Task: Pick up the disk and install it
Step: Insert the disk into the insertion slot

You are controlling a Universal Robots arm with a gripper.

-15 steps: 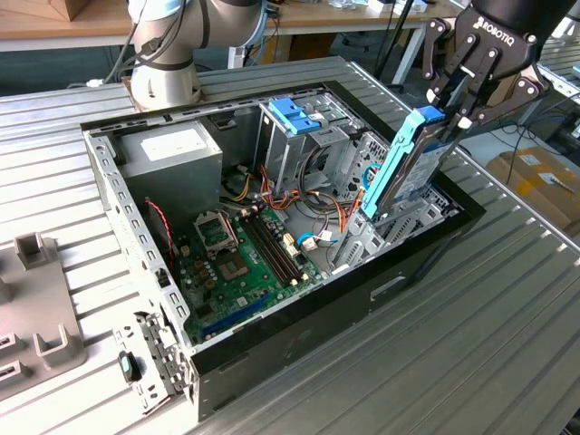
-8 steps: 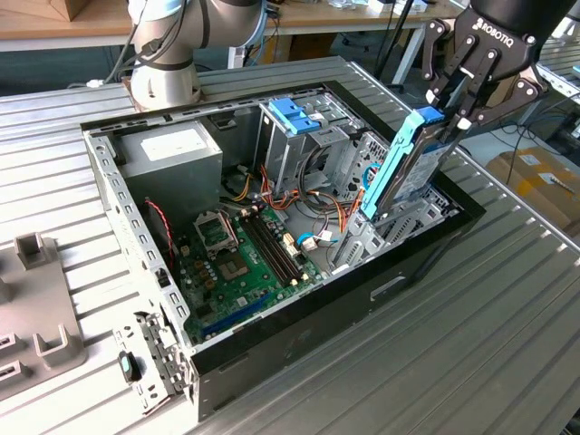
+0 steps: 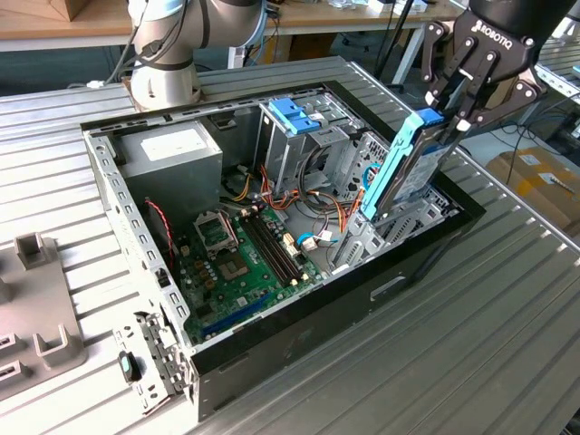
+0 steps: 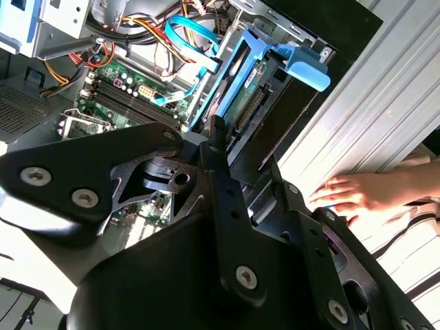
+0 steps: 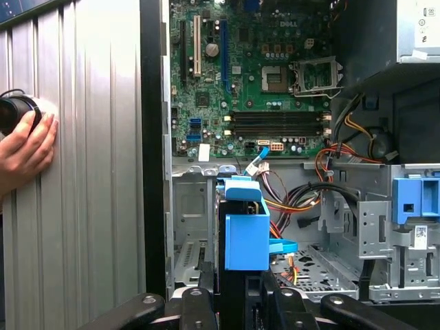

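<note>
Exterior view showed my gripper (image 3: 450, 116) clamped on the upper end of the disk (image 3: 401, 174), which slanted beneath my jaws, long axis pointing steeply down into the computer case (image 3: 308, 319).

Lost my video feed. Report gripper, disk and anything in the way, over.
Gripper jaws shut on the disk, top end. Disk tilted, lower end down in the computer case. Person's hand on the table beside the case.

Plastic, sheet metal and ribbed aluminium.
The disk (image 3: 399, 169) wears a smooth light-blue plastic rail; the gripper (image 3: 450, 113) is matt black metal; the case (image 3: 107, 195) is bare grey sheet metal; the table (image 3: 507, 299) is ribbed, dull metal.
</note>
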